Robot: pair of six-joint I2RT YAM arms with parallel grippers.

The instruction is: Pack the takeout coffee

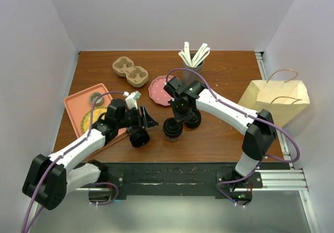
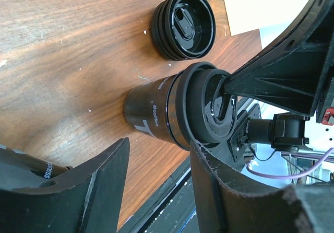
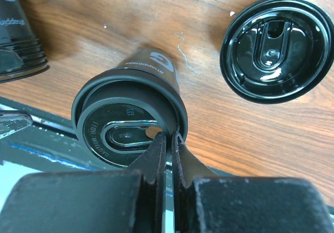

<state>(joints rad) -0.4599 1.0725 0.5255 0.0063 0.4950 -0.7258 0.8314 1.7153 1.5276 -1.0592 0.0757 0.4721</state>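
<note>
Showing the wooden table from left to right: an orange tray (image 1: 73, 105) at the left edge; a moulded-pulp cup carrier (image 1: 130, 71) towards the back; the left gripper (image 2: 159, 154), its jaws standing moderately apart with nothing between them; a stack of nested black cups (image 1: 139, 137), apparently on its side, just beside that gripper; the task's lidded coffee cup (image 3: 130, 94), black and upright near the table's middle; the right gripper (image 3: 167, 139), fingers pressed together, their tips bearing on the rim of the cup's lid; a stack of loose black lids (image 3: 276, 47) just beside the cup; and a paper bag (image 1: 276, 100) at the far right. The lidded coffee cup is probably light, with a thin wall that would dent and a glossy lid that may slip or pop off. The safest hold is likely around the body below the lid, with a gentle squeeze. Whether it holds liquid cannot be told.
</note>
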